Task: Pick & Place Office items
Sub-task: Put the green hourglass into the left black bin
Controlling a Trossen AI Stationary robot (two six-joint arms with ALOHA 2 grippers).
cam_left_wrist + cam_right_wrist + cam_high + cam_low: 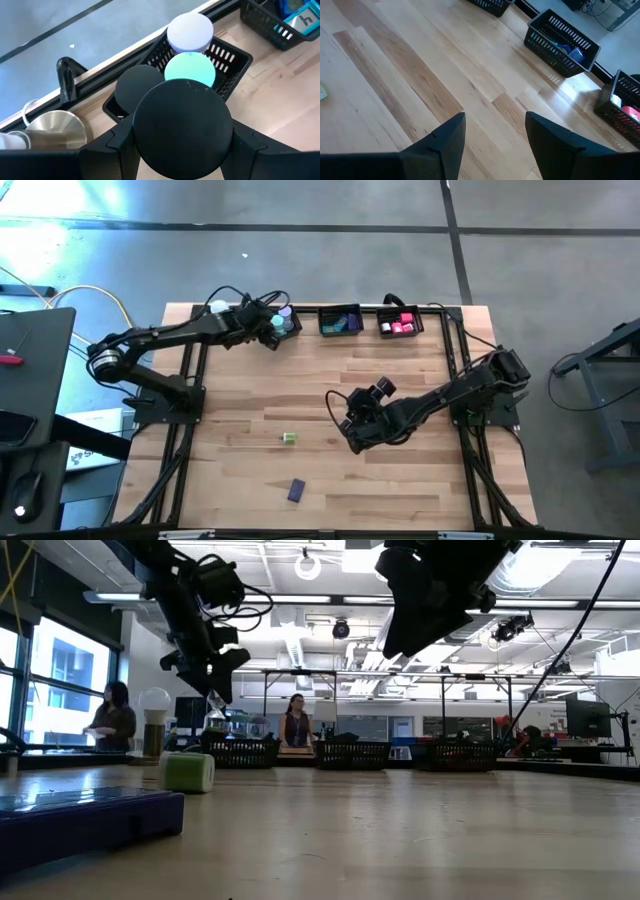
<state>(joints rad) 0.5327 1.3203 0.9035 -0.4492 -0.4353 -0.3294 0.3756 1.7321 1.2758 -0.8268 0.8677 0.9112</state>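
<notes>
The left gripper (272,326) reaches to the far-left black tray (290,326), fingers clamped on a black roll (182,129). The right gripper (345,420) hovers well short of that tray, fingers (447,140) spread.

Black roll (182,129) upright btwn left gripper (180,150) fingers, above leftmost tray (227,56). In tray: lilac cyl (190,31), teal cyl (190,70), 2nd black roll (135,86). Green bit (289,438), purple block (296,490) on table, well apart from tray.
</notes>
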